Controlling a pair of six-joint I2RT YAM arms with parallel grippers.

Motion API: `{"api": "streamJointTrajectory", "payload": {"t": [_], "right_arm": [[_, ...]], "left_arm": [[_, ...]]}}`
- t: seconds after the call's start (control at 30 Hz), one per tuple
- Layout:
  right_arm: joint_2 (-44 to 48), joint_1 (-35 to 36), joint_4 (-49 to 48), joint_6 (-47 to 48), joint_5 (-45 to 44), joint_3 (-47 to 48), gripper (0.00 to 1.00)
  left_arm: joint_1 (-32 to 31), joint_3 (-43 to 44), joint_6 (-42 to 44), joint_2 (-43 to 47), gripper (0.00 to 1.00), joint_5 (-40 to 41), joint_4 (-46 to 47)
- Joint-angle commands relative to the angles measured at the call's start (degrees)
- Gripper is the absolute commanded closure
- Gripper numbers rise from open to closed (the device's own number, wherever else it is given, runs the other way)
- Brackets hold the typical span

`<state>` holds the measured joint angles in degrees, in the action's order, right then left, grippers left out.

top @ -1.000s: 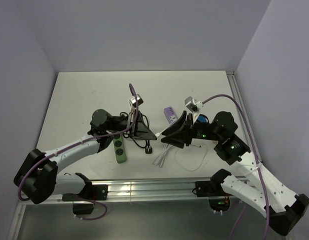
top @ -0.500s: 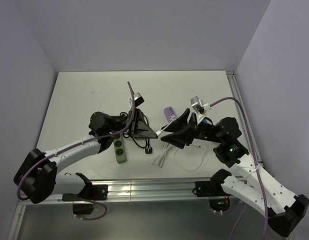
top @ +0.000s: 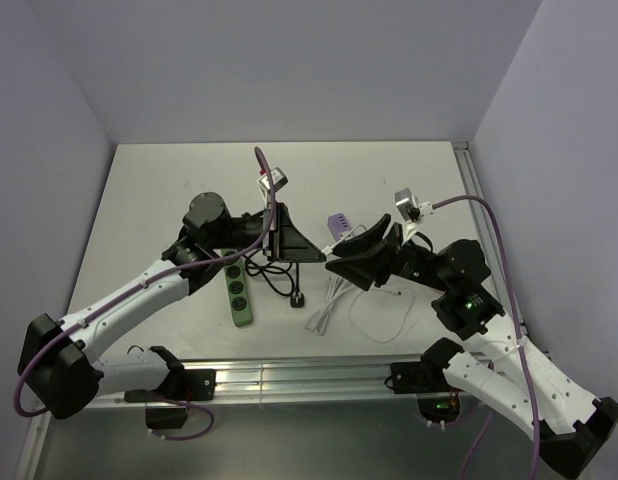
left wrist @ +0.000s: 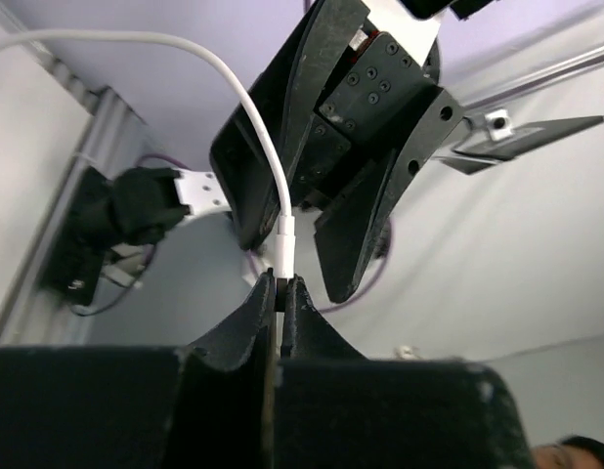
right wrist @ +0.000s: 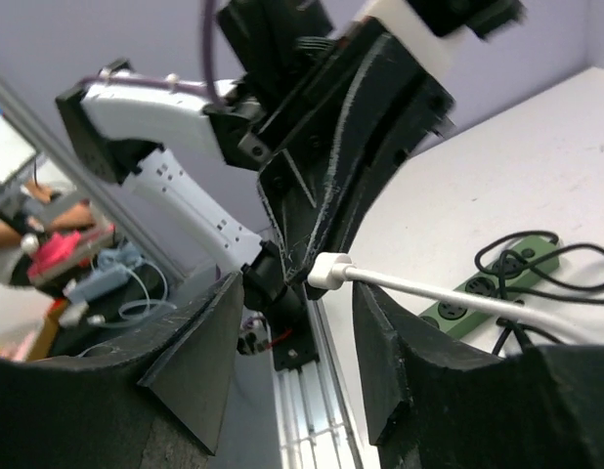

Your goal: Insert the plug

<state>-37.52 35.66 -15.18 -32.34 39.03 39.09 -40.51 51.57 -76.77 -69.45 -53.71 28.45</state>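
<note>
At the middle of the top view the two grippers are held tip to tip above the table (top: 169, 190). The left gripper (left wrist: 280, 282) is pinched tight on the white connector (right wrist: 329, 271) of a cable. The right gripper (right wrist: 300, 290) is spread wide just before it. The green power strip (top: 239, 298) is laid lower left of them. Bare surface is seen along the upper and left edges. The black plug can be made out just below the grippers.

— How is the left gripper (left wrist: 280, 285) set?
— Fingers pressed together, tips nipping a white connector (left wrist: 285, 239).
— And the right gripper (right wrist: 300, 283)?
— Fingers spread wide, pointing straight at the left one, tip to tip.
— The arms?
— Left arm (top: 139, 295) and right arm (top: 489, 330) both bend inward.
</note>
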Motion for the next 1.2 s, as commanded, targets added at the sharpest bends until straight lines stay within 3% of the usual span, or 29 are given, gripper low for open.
{"api": "streamJointTrajectory", "payload": {"t": [0.0, 0.37, 0.93, 1.03, 1.17], "right_arm": [[-0.3, 0.5, 0.8, -5.1, -6.5, 2.3, 0.45], [-1.0, 0.5, 8.0, -12.1, -15.6, 4.4, 0.57], [-4.0, 0.6, 5.6, -14.4, -13.6, 3.8, 0.66], [-4.3, 0.5, 5.7, -14.4, -13.6, 4.1, 0.77], [-4.6, 0.5, 6.9, -14.4, -13.8, 4.5, 1.00]], "left_arm": [[-0.3, 3.5, 15.6, 2.7, 1.00, 5.3, -14.6], [-0.4, 2.3, 17.8, 2.6, 1.00, 5.7, -13.0], [-0.4, 1.7, 16.5, 1.2, 1.00, 3.9, -10.3], [-0.4, 2.0, 16.8, 0.9, 1.00, 3.7, -10.6], [-0.4, 2.4, 18.2, 0.5, 1.00, 5.2, -13.0]]}}
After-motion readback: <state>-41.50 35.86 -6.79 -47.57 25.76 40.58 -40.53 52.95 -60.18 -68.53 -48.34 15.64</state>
